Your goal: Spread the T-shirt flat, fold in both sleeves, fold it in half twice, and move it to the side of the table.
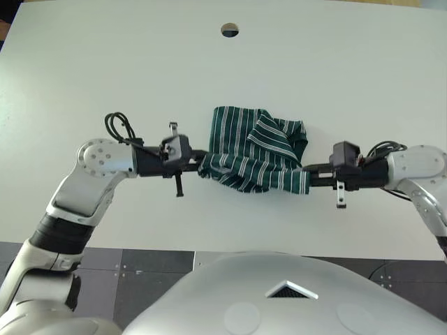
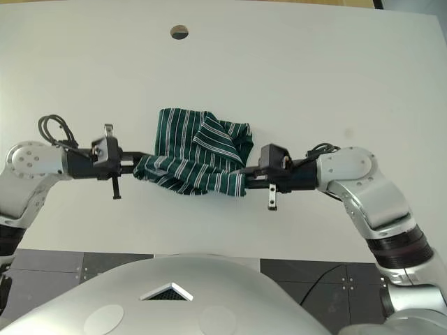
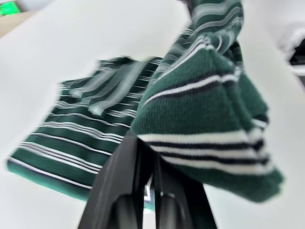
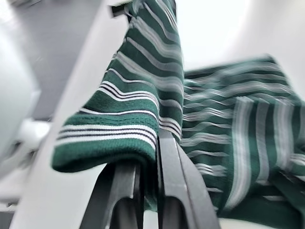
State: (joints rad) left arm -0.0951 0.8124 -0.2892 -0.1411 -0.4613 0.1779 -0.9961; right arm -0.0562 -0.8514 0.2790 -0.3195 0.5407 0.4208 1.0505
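Observation:
The T-shirt is dark green with white stripes and lies bunched near the middle of the white table, its near edge lifted between my two arms. My left gripper is shut on the shirt's left near edge; its black fingers pinch a fold of the fabric. At the shirt's right near corner my right gripper is shut on the cloth, with the fingers clamping a striped fold. The rest of the shirt rests crumpled on the table beyond both grippers.
A round cable hole sits in the table near its far edge. Bare white tabletop surrounds the shirt on every side. The table's near edge runs just below both arms, with dark floor tiles beyond it.

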